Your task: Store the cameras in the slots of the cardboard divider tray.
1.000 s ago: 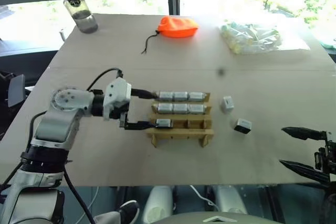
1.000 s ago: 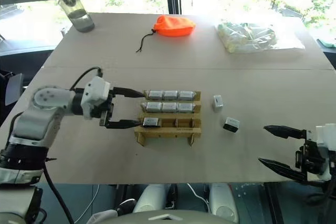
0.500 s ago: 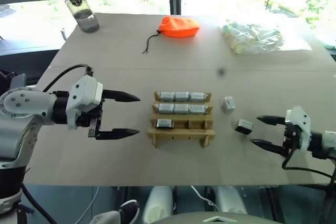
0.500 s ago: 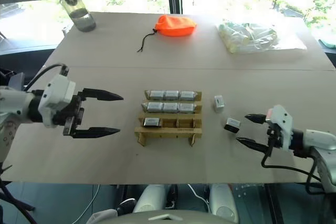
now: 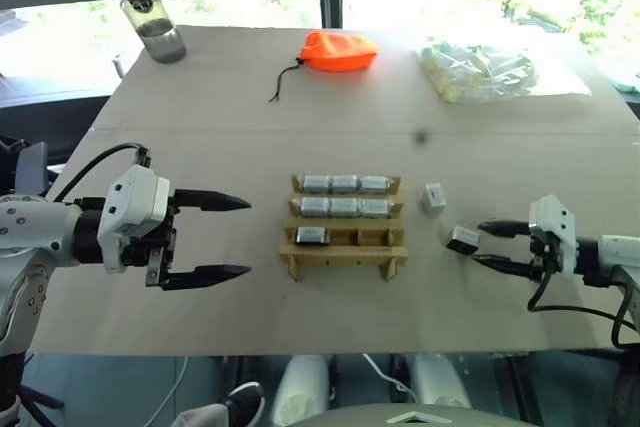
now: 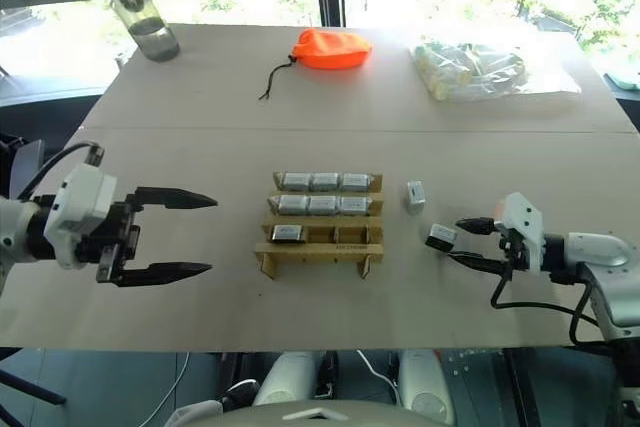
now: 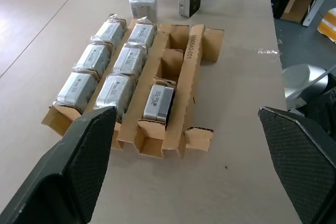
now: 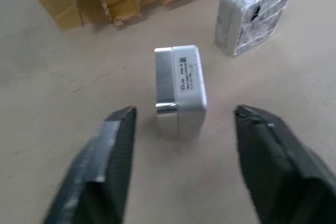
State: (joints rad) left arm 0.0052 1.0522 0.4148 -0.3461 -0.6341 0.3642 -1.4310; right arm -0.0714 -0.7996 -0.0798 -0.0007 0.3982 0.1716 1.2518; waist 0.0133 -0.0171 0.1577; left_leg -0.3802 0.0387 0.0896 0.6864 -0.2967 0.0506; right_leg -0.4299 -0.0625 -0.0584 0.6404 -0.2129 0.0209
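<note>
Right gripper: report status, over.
Right gripper open, straddling loose camera, no grip. Left gripper open, clear of tray. Nothing in the way.

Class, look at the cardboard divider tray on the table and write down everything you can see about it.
The cardboard divider tray is tan corrugated card folded into stepped rows of three slots, standing flat near the middle of the table. Its two far rows are full, three wrapped silver-grey cameras in each. The next row holds one camera in the end slot on the robot's left, with two slots empty. The nearest edge has no slots. Neither gripper touches it.
</note>
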